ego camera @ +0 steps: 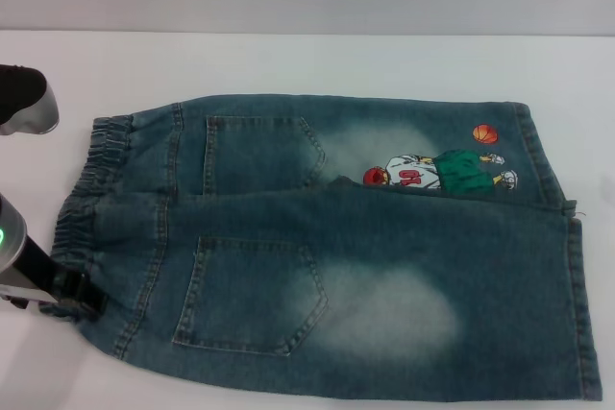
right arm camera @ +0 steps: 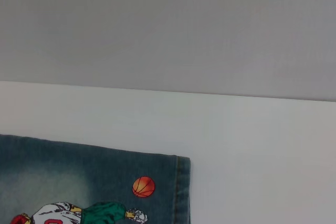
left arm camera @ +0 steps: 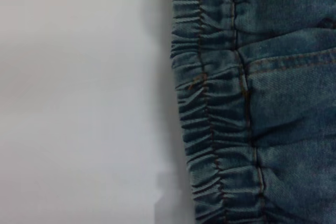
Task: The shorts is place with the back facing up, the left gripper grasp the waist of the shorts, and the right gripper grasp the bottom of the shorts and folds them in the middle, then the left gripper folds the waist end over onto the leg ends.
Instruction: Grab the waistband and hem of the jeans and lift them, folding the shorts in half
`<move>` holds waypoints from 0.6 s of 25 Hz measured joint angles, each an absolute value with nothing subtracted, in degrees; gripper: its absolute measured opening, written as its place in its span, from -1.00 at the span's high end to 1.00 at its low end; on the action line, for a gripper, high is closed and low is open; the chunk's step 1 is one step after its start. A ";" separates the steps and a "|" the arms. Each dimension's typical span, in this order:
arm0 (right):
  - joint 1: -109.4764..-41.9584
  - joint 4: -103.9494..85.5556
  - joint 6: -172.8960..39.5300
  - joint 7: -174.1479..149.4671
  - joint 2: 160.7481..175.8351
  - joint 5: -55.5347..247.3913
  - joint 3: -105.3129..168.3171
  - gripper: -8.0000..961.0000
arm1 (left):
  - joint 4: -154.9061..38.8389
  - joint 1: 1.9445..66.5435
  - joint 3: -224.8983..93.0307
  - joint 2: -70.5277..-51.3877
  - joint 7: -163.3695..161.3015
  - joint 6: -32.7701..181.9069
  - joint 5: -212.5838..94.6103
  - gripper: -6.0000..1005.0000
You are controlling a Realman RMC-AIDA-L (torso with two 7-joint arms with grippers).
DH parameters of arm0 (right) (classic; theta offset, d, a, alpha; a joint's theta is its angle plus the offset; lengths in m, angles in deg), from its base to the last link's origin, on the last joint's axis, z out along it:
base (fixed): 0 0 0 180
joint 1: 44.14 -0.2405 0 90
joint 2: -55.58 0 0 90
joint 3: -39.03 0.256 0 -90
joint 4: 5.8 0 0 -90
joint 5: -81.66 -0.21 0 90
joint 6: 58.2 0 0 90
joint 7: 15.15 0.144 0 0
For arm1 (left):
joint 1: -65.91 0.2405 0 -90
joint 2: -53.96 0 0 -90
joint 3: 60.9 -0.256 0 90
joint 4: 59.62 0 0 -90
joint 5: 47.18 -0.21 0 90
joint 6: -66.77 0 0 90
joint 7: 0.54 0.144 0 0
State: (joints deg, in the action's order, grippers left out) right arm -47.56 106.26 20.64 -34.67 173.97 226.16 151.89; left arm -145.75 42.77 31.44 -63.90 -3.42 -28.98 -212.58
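Shorts (ego camera: 336,247), back up, spread across the frame for folding; left gripper (ego camera: 72,295), lower left, beside waistband (ego camera: 91,189) ready to grasp, grip state unclear; right gripper unseen.

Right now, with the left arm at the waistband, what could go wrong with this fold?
The left gripper sits at the near corner of the gathered waistband, so it may pinch only one layer. The right gripper is out of view; the shorts may drag, and the near leg already overlaps the basketball-player patch.

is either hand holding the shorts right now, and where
The left hand sits at the near end of the shorts' elastic waist; whether it grips cannot be told. The right hand is out of view.
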 joint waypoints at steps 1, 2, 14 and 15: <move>-47.57 106.26 20.64 -34.67 173.96 226.16 151.89 -0.44 | -145.62 42.71 31.45 -63.90 -3.40 -28.97 -212.58 -0.69; -47.62 106.26 20.64 -34.67 173.97 226.16 151.88 -0.44 | -145.48 42.62 31.45 -63.90 -3.38 -28.91 -212.56 -0.69; -47.96 106.21 20.63 -34.67 173.96 226.15 151.99 -0.45 | -144.10 42.02 31.47 -63.91 -3.04 -28.05 -212.32 -0.68; -48.04 106.20 20.64 -34.67 173.97 226.15 152.00 -0.45 | -143.84 41.92 31.47 -63.93 -2.98 -28.05 -212.32 -0.68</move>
State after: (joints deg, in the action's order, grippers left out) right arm -48.04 106.20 20.64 -34.67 173.97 226.15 152.00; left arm -143.84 41.92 31.47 -63.93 -2.98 -28.05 -212.32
